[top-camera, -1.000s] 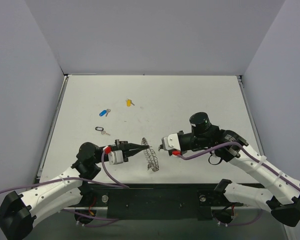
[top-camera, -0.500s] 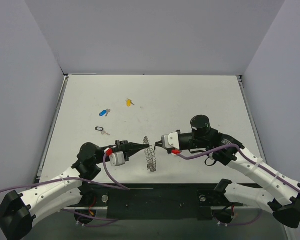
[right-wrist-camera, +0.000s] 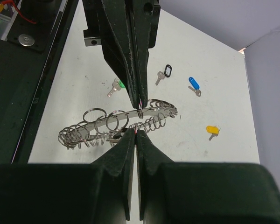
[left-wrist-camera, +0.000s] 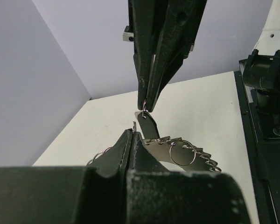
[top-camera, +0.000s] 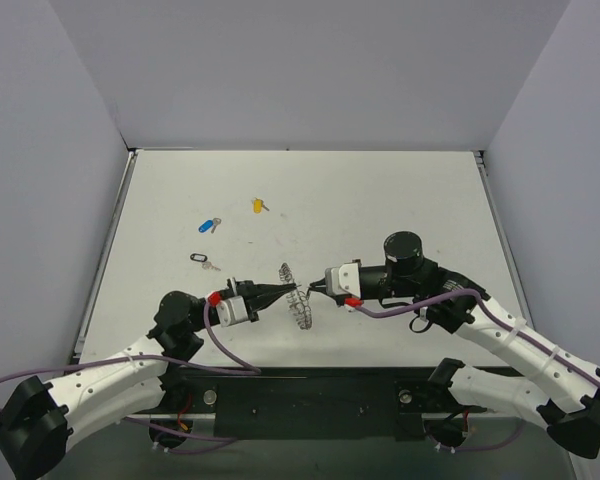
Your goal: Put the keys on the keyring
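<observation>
The left arm (top-camera: 110,375) and right arm (top-camera: 525,340) have white shells, black joints and bases (top-camera: 25,432). A purple cable (top-camera: 217,345) trails along each. The left end effector (top-camera: 278,291) and right end effector (top-camera: 314,291) show slim black tapered fingers (top-camera: 260,291) and red tabs (top-camera: 214,297).

Left fingers are pinching the keyring (top-camera: 298,302) and right fingers a separate small ring, tip to tip at near centre, blocking passage between the arms. Black key (top-camera: 201,259), blue key (top-camera: 210,225) and yellow key (top-camera: 259,206) are dotting the far-left. Green key (right-wrist-camera: 121,84) is lying below the left fingers. The right half and far strip of the table (top-camera: 410,190) are lying open.
</observation>
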Motion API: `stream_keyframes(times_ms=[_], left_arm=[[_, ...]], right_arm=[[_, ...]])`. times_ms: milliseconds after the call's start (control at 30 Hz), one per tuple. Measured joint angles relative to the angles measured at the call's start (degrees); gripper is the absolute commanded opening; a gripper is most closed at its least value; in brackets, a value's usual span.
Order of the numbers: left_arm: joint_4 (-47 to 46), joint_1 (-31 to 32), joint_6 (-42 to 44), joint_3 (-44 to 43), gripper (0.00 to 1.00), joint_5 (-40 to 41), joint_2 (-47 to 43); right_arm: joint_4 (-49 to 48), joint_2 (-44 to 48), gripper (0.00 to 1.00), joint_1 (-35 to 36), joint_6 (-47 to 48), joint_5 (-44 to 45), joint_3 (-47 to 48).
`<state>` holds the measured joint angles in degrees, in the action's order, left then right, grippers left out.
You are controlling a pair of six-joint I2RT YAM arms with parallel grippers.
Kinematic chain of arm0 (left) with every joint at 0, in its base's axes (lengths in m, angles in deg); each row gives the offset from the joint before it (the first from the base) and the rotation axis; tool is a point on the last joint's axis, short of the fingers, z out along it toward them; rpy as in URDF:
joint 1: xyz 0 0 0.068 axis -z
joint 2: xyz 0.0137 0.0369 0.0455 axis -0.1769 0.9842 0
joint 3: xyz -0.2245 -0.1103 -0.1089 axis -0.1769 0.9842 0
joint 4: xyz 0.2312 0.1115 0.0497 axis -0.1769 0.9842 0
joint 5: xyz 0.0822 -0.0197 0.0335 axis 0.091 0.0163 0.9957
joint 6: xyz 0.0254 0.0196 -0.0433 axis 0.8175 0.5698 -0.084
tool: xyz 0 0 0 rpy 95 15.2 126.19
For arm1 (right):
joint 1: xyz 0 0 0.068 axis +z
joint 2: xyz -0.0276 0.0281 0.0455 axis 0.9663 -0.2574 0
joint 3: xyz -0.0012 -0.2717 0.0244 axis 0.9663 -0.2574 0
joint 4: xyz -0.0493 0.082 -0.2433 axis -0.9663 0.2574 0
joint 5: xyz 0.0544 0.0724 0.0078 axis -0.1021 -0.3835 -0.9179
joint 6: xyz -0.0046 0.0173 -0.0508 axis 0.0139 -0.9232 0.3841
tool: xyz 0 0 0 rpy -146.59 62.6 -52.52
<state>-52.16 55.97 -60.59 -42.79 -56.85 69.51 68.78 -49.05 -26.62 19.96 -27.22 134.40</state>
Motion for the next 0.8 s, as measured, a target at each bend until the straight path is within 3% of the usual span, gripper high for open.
stream_keyframes(times_ms=[467,800], left_arm=[[-11.7,0.0,-9.4,1.5,0.00,2.2,2.9],[-12.7,0.0,-10.4,1.5,0.00,1.3,3.9]], right_arm=[[-1.1,0.8,0.00,-0.2,-0.5,0.5,-1.1],[-4.9,0.8,0.00,-0.5,-3.0,0.6,-1.7]])
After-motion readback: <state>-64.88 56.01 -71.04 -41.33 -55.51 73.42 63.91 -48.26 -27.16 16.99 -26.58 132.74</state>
